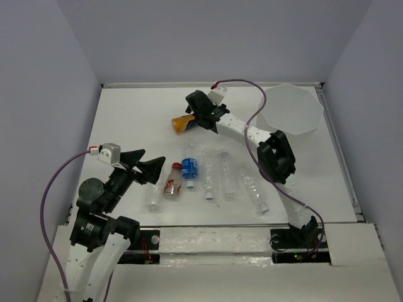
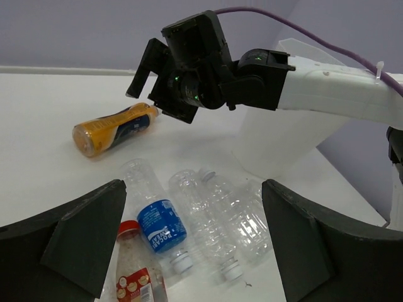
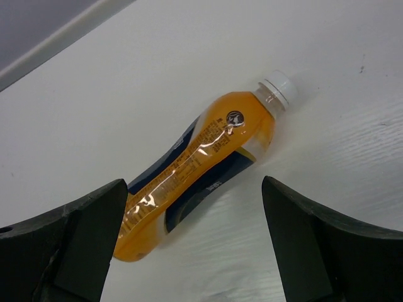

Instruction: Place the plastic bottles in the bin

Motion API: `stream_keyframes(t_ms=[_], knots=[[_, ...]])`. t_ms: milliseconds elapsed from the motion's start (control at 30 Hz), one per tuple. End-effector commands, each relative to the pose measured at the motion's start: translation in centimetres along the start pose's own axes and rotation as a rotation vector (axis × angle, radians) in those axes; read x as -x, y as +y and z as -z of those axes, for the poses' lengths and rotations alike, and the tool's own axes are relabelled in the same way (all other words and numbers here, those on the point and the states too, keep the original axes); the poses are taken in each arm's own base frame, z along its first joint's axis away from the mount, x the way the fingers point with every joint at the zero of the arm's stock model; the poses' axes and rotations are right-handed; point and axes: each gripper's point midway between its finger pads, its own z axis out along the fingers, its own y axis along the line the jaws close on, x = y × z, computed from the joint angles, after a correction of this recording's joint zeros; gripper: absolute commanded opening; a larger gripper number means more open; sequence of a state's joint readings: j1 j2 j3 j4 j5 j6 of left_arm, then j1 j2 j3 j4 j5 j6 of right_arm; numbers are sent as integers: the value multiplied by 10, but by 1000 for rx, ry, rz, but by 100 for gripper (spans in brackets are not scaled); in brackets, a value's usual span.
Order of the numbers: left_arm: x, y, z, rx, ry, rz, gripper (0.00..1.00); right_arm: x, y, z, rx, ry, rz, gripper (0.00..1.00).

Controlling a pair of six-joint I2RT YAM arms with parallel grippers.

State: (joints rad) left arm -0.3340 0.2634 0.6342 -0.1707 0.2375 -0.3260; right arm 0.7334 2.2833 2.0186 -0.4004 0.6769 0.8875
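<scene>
An orange-yellow bottle (image 1: 183, 124) (image 3: 201, 170) (image 2: 110, 129) with a white cap lies on its side at the back of the white table. My right gripper (image 1: 194, 113) (image 3: 192, 211) (image 2: 157, 100) hovers just over it, open, the bottle lying slantwise under the gap and untouched. The translucent white bin (image 1: 293, 108) (image 2: 277, 145) stands at the back right. A row of bottles lies mid-table: a red-labelled one (image 1: 172, 186) (image 2: 135, 277), a blue-labelled one (image 1: 189, 168) (image 2: 160, 226) and clear ones (image 1: 227, 176) (image 2: 214, 220). My left gripper (image 1: 148, 167) (image 2: 194, 189) is open above the row's left end, holding nothing.
Another clear bottle (image 1: 154, 198) lies at the near left of the row and one more (image 1: 255, 192) at its right end. Grey walls close in the table on three sides. A purple cable (image 1: 242, 85) arches over the right arm.
</scene>
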Motion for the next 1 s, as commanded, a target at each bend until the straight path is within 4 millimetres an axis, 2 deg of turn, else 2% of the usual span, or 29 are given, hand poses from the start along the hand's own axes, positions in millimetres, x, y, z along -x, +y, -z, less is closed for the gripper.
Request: stream_keyframes(t_ms=[0, 67, 100, 233, 400, 567, 667, 733, 767, 800, 867, 900, 933, 967], knots=[[6, -7, 1, -25, -22, 11, 99, 8, -11, -17, -73, -64, -151, 95], [1, -14, 0, -60, -4, 19, 99, 3, -15, -26, -86, -48, -163, 98], [0, -15, -1, -65, 1, 19, 99, 7, -14, -34, -75, -30, -186, 99], [-5, -18, -3, -83, 25, 23, 99, -11, -12, -59, -57, 35, -214, 100], [-6, -17, -4, -73, 33, 21, 99, -12, -4, -75, -35, 34, -204, 100], [-6, -15, -5, -61, 33, 19, 99, -28, -16, -88, -65, 54, -223, 99], [-7, -14, -6, -57, 40, 22, 99, -34, -16, -91, -64, 63, -232, 83], [-8, -13, -6, -50, 42, 22, 99, -32, -12, -90, -52, 66, -252, 77], [-7, -12, -7, -43, 41, 22, 99, -29, -9, -90, -40, 60, -261, 66], [-8, -11, -7, -37, 43, 21, 99, -26, -6, -89, -31, 56, -267, 63], [-7, -8, -8, -24, 41, 23, 99, -12, 5, -83, 4, 37, -295, 55], [-8, -7, -8, -19, 42, 24, 99, -8, 8, -81, 15, 31, -302, 44], [-8, -7, -8, -15, 44, 25, 99, -2, 12, -78, 31, 22, -308, 40], [-8, -6, -9, -12, 44, 26, 99, 19, 26, -70, 83, -15, -344, 38]])
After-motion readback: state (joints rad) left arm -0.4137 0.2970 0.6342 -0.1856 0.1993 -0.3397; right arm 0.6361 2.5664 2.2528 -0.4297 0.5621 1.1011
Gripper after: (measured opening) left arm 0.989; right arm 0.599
